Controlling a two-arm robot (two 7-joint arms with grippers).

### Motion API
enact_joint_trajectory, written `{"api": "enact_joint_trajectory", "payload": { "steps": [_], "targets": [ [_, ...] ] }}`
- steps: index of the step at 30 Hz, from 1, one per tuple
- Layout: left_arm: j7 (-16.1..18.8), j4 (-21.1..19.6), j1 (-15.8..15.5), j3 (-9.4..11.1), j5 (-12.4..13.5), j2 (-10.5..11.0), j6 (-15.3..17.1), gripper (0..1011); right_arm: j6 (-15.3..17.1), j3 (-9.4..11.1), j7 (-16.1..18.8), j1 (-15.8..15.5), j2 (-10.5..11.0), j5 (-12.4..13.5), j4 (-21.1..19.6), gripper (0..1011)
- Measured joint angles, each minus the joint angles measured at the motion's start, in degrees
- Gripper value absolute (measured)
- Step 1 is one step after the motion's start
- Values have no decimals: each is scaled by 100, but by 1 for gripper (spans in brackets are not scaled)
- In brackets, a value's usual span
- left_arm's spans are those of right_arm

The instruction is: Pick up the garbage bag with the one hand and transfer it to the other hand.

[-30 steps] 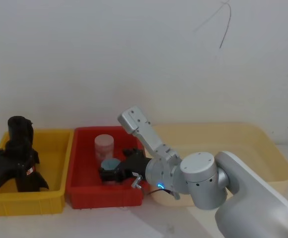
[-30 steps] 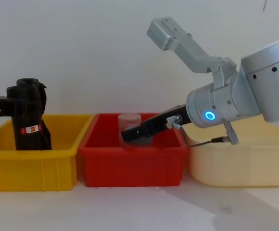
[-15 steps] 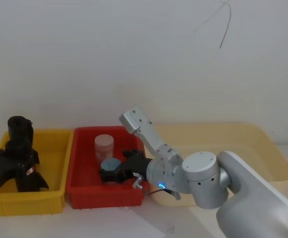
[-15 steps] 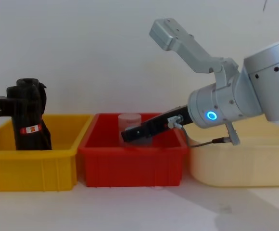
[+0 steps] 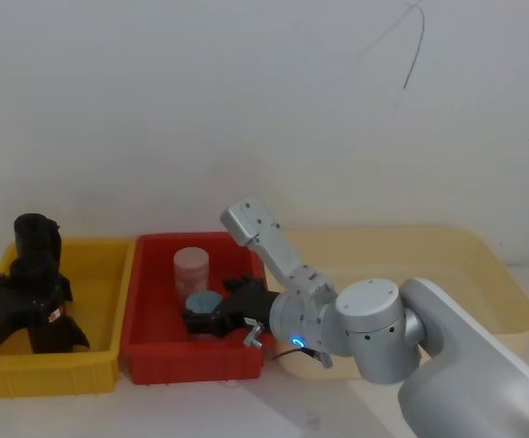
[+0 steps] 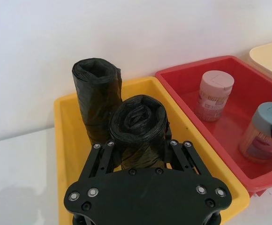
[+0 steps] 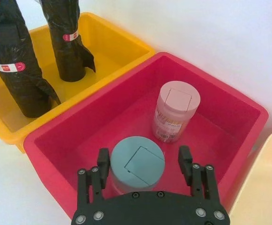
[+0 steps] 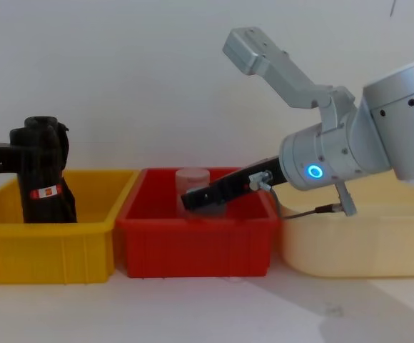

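While the left pincer clamps the nearer bag of two, the right pincer, spread apart, straddles one jar of two in a red bin.

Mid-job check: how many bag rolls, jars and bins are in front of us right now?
Bag rolls: 2
Jars: 2, pink-lidded and blue-lidded
Bins: 3, yellow, red and cream
Total: 7
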Motion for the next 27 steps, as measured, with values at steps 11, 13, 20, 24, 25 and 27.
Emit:
{"api": "enact_joint_trajectory", "payload": {
  "steps": [11, 13, 20, 24, 25, 27],
  "targets": [
    [0, 0, 0, 0, 0, 0, 0, 435, -1, 7, 10, -2, 0, 7, 2, 661],
    [0, 0, 0, 1, 0, 0, 0, 435, -1, 8, 11, -2, 0, 8, 2, 661],
    [0, 0, 0, 0, 0, 0, 0, 435, 0, 11, 15, -2, 0, 8, 2, 661],
    [0, 0, 0, 0, 0, 0, 0, 435, 0, 11, 16, -2, 0, 8, 2, 661],
    [0, 0, 0, 0, 0, 0, 0, 435, 0, 11, 17, -1, 0, 8, 2, 661],
    [0, 0, 0, 1, 0, 0, 0, 435, 0, 11, 17, -1, 0, 8, 2, 663]
  ]
}}
